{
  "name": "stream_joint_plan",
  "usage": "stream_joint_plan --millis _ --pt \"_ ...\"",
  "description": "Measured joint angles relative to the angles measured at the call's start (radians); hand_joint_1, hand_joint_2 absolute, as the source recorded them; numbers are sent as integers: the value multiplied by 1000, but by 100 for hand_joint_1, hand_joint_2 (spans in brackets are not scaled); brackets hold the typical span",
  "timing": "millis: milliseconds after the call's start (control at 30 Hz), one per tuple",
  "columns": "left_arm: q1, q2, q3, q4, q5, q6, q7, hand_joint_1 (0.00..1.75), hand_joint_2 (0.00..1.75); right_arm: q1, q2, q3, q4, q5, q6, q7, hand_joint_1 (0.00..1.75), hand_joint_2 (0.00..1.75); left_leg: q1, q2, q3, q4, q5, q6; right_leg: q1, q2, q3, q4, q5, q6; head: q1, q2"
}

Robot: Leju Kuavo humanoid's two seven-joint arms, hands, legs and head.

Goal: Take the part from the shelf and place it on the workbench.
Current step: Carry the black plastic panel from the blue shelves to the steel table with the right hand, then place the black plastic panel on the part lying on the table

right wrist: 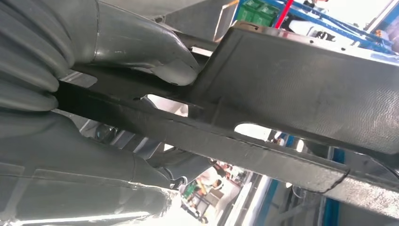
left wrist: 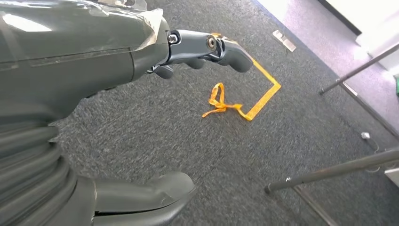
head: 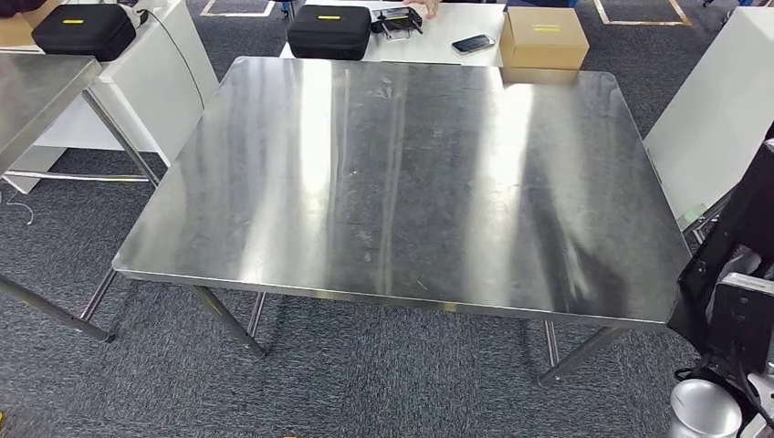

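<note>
The steel workbench (head: 402, 182) stands in front of me, its top bare and shiny. At its right edge I see the black part (head: 730, 265), dark and flat with cut-out slots, held off to the side of the bench. The right wrist view shows my right hand (right wrist: 131, 47) gripping this part (right wrist: 301, 89), thumb on one face and fingers (right wrist: 94, 174) under the other. My left hand (left wrist: 94, 61) hangs over the carpet with its fingers (left wrist: 211, 47) and thumb (left wrist: 146, 193) apart and nothing in it.
Behind the bench, a white table holds a black case (head: 329, 30), a phone (head: 473, 43) and a cardboard box (head: 545, 38). Another steel table (head: 36, 91) stands at the left, a white panel (head: 721, 119) at the right. Orange tape (left wrist: 244, 101) lies on the carpet.
</note>
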Motion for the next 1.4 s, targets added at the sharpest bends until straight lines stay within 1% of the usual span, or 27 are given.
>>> stream_joint_plan --millis 33,67,100,167,233,333,400,433,500,533,567,600,667,733,767,800,867,900,933,1033,1067,1100,1133,1200,1233,1300,1400 --pt "1 -1 0 0 3 -3 -1 0 175 -1 0 3 4 4 -3 0 175 175 0 -2 -28 48 -10 0 2 3 0 0 0 -1 0 0" --pt "2 -2 0 0 6 -8 -2 0 175 -3 0 4 8 7 -5 -1 175 175 0 -2 -36 56 2 2 4 7 2 1 -1 -1 0 0" --pt "3 -2 0 0 9 -12 -5 0 175 -5 0 6 12 10 -6 -1 175 175 0 -3 -28 28 30 4 5 10 3 1 -1 -1 0 0" --pt "3 -3 0 -2 15 -21 -11 0 175 -13 0 8 20 13 -9 -1 175 175 0 -8 32 -106 104 14 6 18 6 1 -3 -2 -1 0" --pt "3 -3 -1 -6 18 -27 -15 0 175 -24 -1 10 26 19 -14 -2 175 175 -3 -13 78 -209 137 23 12 23 5 0 -7 3 0 0" --pt "2 -4 -2 -10 20 -29 -16 0 175 -34 -4 14 32 28 -19 -2 175 175 -7 -8 88 -233 135 41 15 26 4 10 0 22 1 0" --pt "3 -5 -3 -12 21 -30 -16 0 175 -40 -8 16 38 38 -19 -1 175 175 -6 -5 100 -238 138 52 13 20 -11 43 -12 29 2 0" --pt "3 -5 -3 -12 22 -30 -16 0 175 -45 -10 18 41 44 -19 0 175 175 -5 -4 104 -240 139 55 12 17 -33 83 -31 29 3 0" --pt "3 -7 -3 -12 22 -31 -16 0 175 -52 -15 20 49 63 -15 12 175 175 -5 -3 106 -239 137 59 11 13 -101 207 -76 29 4 0" --pt "3 -7 -3 -11 22 -31 -16 0 175 -53 -18 22 54 77 -8 23 175 175 -5 -2 107 -239 135 60 11 13 -135 262 -93 31 4 0" --pt "3 -8 -3 -11 23 -31 -16 0 175 -53 -23 24 61 95 1 36 175 175 -5 -2 110 -239 131 59 9 12 -155 288 -97 37 5 0" --pt "3 -8 -3 -10 23 -31 -16 0 175 -54 -27 26 66 109 9 48 175 175 -4 -2 113 -239 128 59 8 12 -165 294 -94 42 5 0" --pt "3 -9 -3 -9 23 -31 -16 0 175 -55 -32 28 72 125 17 59 175 175 -4 -2 118 -239 125 57 6 11 -162 275 -81 49 5 0" --pt "3 -9 -3 -9 23 -31 -16 0 175 -55 -33 28 73 128 20 61 175 175 -4 -2 118 -239 124 57 6 11 -160 270 -79 50 5 0" --pt "3 -9 -3 -8 23 -32 -16 0 175 -58 -38 29 77 138 26 69 175 175 -3 -2 123 -239 121 55 5 9 -138 217 -53 57 5 0" --pt "3 -8 -4 -7 23 -33 -16 0 175 -70 -48 30 91 159 40 85 175 175 -4 -1 129 -239 113 47 7 3 -108 152 -30 52 6 0" --pt "4 -8 -4 -7 23 -37 -16 0 175 -103 -80 32 134 215 72 124 175 175 -4 2 144 -234 98 26 7 -4 -45 24 20 30 3 0" --pt "3 -7 -4 -8 23 -39 -16 0 175 -120 -94 32 155 238 85 139 175 175 -4 3 138 -216 90 16 7 -5 -34 10 20 11 2 0" --pt "2 -8 -5 -9 22 -41 -15 0 175 -131 -103 32 169 252 91 146 175 175 -3 3 123 -181 80 11 5 -3 -29 8 22 3 0 0" --pt "2 -9 -6 -9 22 -49 -14 0 175 -154 -116 32 195 281 106 157 175 175 -2 0 7 1 12 2 9 2 -20 7 12 -10 -2 0" --pt "3 -9 -6 -9 22 -51 -13 0 175 -158 -120 33 205 292 114 161 175 175 -2 -1 -28 42 -2 2 13 4 -17 7 8 -14 -2 0" --pt "3 -10 -6 -9 22 -54 -13 0 175 -160 -123 33 213 302 123 166 175 175 -3 -1 -47 49 6 6 17 5 -12 7 5 -19 -2 0" --pt "3 -9 -6 -9 22 -57 -12 0 175 -161 -127 35 221 313 132 171 175 175 -5 -1 -46 18 36 12 21 7 -7 7 1 -22 -2 0" --pt "3 -5 -6 -9 22 -65 -12 0 175 -166 -135 39 236 338 153 181 175 175 -14 -3 -6 -111 126 37 27 10 4 6 -6 -25 -1 0" --pt "3 -2 -7 -8 22 -70 -13 0 175 -169 -140 43 243 351 162 186 175 175 -20 -3 15 -170 155 49 29 12 6 6 -8 -24 0 0" --pt "2 6 -9 -7 22 -79 -16 0 175 -174 -149 54 257 378 180 193 175 175 -31 -3 36 -225 174 64 30 14 5 5 -11 -20 2 0" --pt "3 18 -10 1 25 -92 -21 0 175 -181 -162 84 276 427 218 200 175 175 -36 -2 45 -236 185 49 30 14 3 7 -15 -16 1 0"
